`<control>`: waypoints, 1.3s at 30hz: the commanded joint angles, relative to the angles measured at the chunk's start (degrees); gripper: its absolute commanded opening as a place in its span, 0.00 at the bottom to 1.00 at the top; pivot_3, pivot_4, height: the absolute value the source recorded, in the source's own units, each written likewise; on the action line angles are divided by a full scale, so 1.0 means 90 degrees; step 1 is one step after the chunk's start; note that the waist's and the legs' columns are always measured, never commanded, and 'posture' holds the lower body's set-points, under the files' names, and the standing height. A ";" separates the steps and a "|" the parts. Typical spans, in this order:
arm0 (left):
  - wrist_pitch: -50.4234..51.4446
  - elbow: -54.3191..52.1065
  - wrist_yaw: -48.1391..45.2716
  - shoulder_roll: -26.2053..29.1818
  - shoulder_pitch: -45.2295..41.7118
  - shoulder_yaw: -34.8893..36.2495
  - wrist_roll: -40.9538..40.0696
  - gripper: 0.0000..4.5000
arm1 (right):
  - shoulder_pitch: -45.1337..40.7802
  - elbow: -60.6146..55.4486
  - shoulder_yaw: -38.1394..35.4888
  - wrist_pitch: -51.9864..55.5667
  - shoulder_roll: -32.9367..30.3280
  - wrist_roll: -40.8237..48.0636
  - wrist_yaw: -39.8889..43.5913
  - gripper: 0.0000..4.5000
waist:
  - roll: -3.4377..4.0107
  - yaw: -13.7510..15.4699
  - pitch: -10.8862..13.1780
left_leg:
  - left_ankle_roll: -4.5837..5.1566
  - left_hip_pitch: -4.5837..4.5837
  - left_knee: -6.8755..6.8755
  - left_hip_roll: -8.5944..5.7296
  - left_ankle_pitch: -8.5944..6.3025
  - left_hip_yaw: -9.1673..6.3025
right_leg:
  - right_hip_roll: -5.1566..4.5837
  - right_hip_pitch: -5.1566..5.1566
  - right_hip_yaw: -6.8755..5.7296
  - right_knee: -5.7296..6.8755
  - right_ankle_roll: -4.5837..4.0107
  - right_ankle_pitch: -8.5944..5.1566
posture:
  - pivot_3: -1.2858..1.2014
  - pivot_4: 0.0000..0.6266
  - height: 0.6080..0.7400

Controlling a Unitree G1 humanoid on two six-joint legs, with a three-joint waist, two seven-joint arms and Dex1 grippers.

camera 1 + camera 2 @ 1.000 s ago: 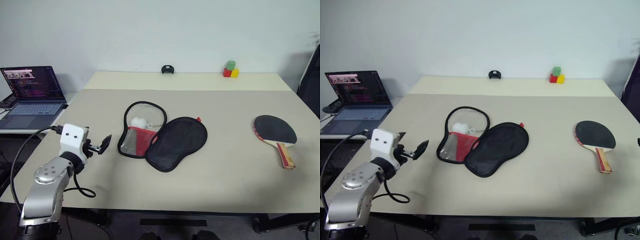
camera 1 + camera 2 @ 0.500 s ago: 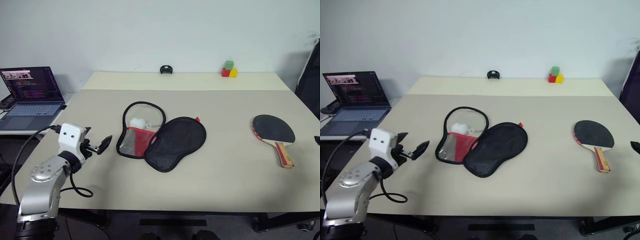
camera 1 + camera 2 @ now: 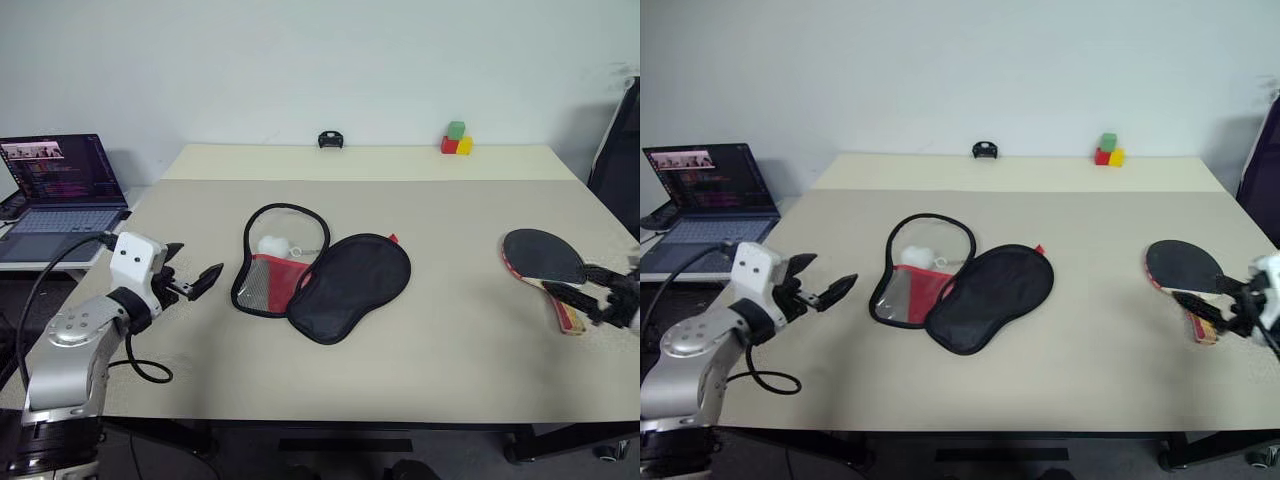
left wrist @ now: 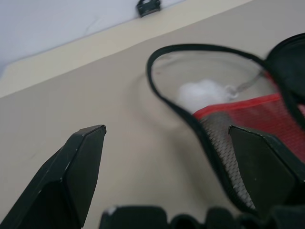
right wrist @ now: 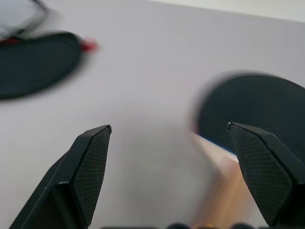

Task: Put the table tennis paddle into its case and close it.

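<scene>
Beige table (image 3: 440, 340), head camera looking down on it. Case (image 3: 322, 280) lies open near table centre: black padded half (image 3: 350, 285) toward 3 o'clock, clear-and-mesh half with black zip rim (image 3: 270, 260) toward 9 o'clock, red mesh part at its near end, white pompom (image 3: 272, 245) inside the rim loop. Paddle (image 3: 545, 262) lies flat at 3 o'clock of the case, well apart from it, near the table's right edge; black rubber face up, red edge, wooden handle (image 3: 1202, 328) pointing toward 5 o'clock. Right claw (image 3: 1212, 306) sits over the paddle's handle end, fingers spread wide, nothing between them; contact with the handle cannot be told. In the right wrist view the paddle blade (image 5: 252, 112) lies ahead to the right, mostly beyond the right fingertip, handle running back toward the claw, black half of the case off at about 10 o'clock. Left claw (image 3: 190, 285) hovers at 9 o'clock of the case, near the mesh half but apart from it, fingers wide open and empty, pointing toward the case. Left wrist view: zip rim and pompom (image 4: 205, 93) just ahead, one fingertip (image 4: 83, 162) over bare table, the other in front of the red mesh. Open laptop (image 3: 60, 190) at 9 o'clock off the table on a side desk. At the far edge, a small black object (image 3: 331, 139) at 12 o'clock and stacked green, red, yellow blocks (image 3: 456, 139) at about 1 o'clock.
</scene>
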 commanded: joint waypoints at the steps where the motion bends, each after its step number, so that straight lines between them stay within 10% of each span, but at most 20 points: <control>1: 0.0018 -0.0004 -0.0405 0.0163 -0.0193 0.0111 -0.0350 1.00 | -0.0191 -0.1021 -0.0051 0.0625 0.0101 0.0555 -0.0274 0.95 | -0.0002 0.0018 0.0001 | 0.0000 -0.0002 0.0000 -0.0001 0.0000 -0.0001 | -0.0001 -0.0001 -0.0001 -0.0001 0.0000 0.0000 | 0.52 0.24 1.00; 20: 0.0453 0.0211 -0.2290 0.0604 -0.1015 -0.0792 -0.0799 1.00 | -0.1481 -0.2741 0.1725 0.4655 0.2741 0.2333 -0.3508 0.95 | -0.0008 0.0010 0.0003 | 0.0000 -0.0025 -0.0003 -0.0004 0.0000 -0.0015 | -0.0003 -0.0027 -0.0006 0.0000 -0.0002 0.0000 | 0.52 0.24 1.00; 39: 0.0422 0.0187 -0.2169 0.0482 -0.1132 -0.1025 -0.0712 1.00 | -0.1963 -0.2011 0.2713 0.4767 0.3715 0.1299 -0.4047 0.95 | -0.0008 -0.0012 0.0003 | 0.0001 -0.0045 -0.0002 -0.0007 0.0001 -0.0003 | 0.0000 -0.0070 0.0006 0.0022 -0.0002 -0.0001 | 0.52 0.24 1.00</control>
